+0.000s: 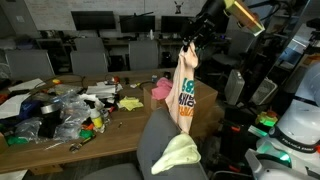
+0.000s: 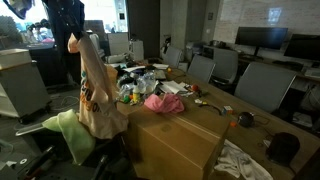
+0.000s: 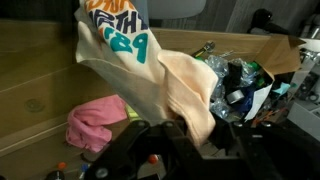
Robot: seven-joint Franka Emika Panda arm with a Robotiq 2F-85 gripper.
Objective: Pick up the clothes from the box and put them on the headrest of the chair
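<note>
There are big letters printed on the cream shirt (image 3: 160, 75); some are blue-green and some are orange; in the wrist view they sit roughly upright on folded cloth, so I cannot read a word; in both exterior views the print on the shirt (image 1: 186, 98) (image 2: 92, 95) is too small and blurry to read

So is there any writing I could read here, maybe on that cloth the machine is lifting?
On the pale garment hanging from the pincer: large teal and orange print, too blurred to read.
On the clutter on the table: any labels are too small to read.
On the white robot arm: the brand name FRANKA EMIKA.
</note>
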